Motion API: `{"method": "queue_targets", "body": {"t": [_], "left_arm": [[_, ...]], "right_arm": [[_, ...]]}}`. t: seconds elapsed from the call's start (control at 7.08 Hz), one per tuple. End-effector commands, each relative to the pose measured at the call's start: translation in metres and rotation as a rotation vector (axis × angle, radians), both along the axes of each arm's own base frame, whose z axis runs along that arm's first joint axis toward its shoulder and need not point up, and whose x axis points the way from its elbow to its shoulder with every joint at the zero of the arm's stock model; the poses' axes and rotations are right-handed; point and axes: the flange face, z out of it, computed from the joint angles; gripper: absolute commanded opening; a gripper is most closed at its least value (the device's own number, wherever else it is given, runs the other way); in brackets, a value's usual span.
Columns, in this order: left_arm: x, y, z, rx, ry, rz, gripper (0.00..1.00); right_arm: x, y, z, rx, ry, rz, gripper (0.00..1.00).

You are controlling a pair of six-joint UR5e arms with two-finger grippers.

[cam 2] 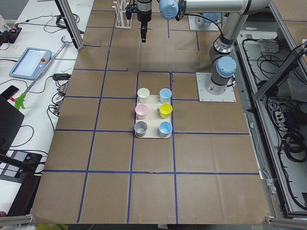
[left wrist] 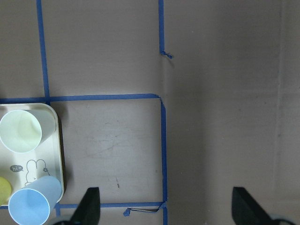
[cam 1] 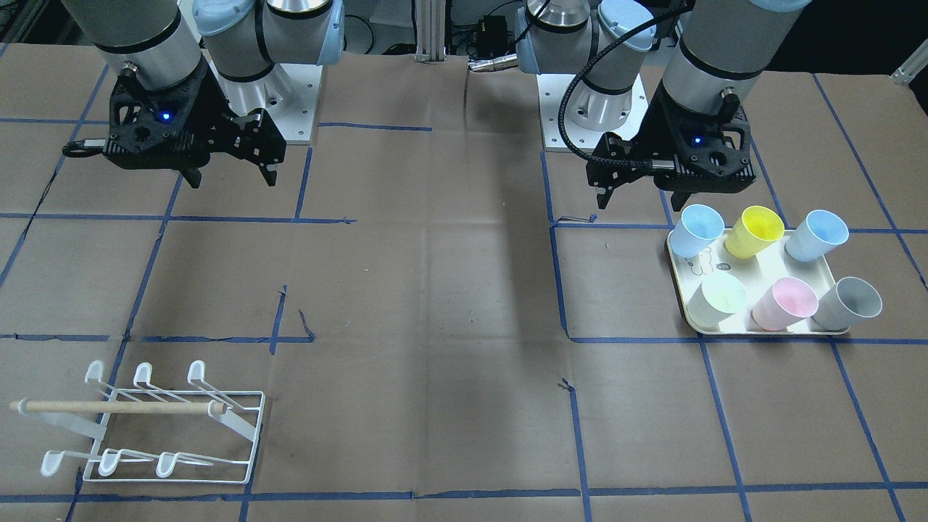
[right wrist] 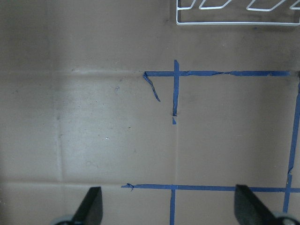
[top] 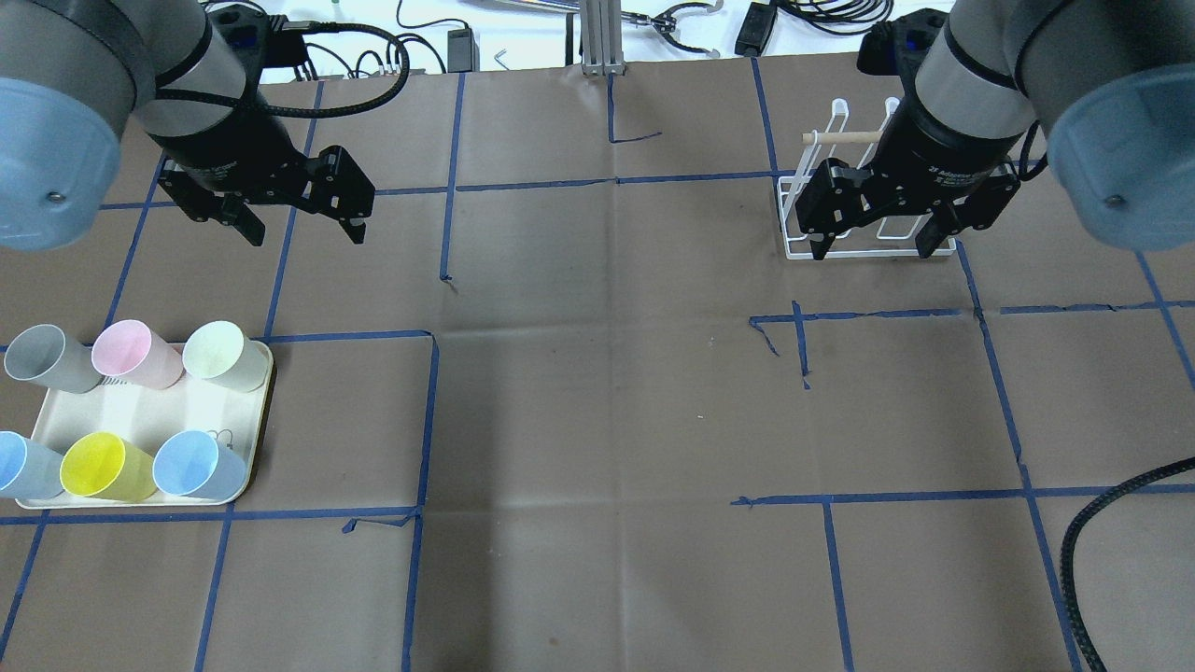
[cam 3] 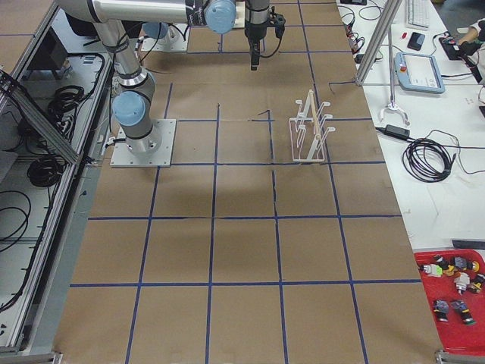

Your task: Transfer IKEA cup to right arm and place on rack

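Several IKEA cups stand on a cream tray (cam 1: 734, 270): two blue, a yellow (cam 1: 754, 230), a pale green (cam 1: 716, 301), a pink (cam 1: 783, 303) and a grey one. My left gripper (cam 1: 644, 201) hangs open and empty above the table just beyond the tray, touching no cup. In the left wrist view the pale green cup (left wrist: 21, 131) and a blue cup (left wrist: 33, 206) lie to the left of my left gripper (left wrist: 166, 208). The white wire rack (cam 1: 167, 435) with its wooden dowel stands on the other side. My right gripper (top: 872, 250) hovers open and empty in front of the rack (top: 794, 219).
Brown paper with blue tape lines covers the table. Only the rack's base edge (right wrist: 234, 21) shows at the top of the right wrist view. Cables and the arm bases lie along the table's edges. A red bin of small parts (cam 3: 455, 292) sits off the table.
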Motion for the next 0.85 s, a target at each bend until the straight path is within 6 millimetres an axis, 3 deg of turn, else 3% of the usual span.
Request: {"method": "queue_targets", "body": {"t": [0.0, 0.42, 0.57, 0.71], "left_arm": [[0.056, -0.008, -0.002, 0.000, 0.001, 0.003, 1.00], [0.161, -0.003, -0.031, 0.026, 0.004, -0.023, 1.00], [0.182, 0.002, -0.042, 0.027, 0.005, -0.026, 1.00], [0.184, 0.003, -0.054, 0.030, 0.007, -0.023, 1.00]], "right_arm": [[0.000, 0.000, 0.000, 0.000, -0.001, 0.000, 1.00], [0.000, 0.000, 0.000, 0.000, -0.001, 0.000, 1.00], [0.001, 0.000, 0.000, 0.000, -0.001, 0.001, 1.00], [0.001, 0.000, -0.001, 0.002, -0.001, 0.001, 1.00]]}}
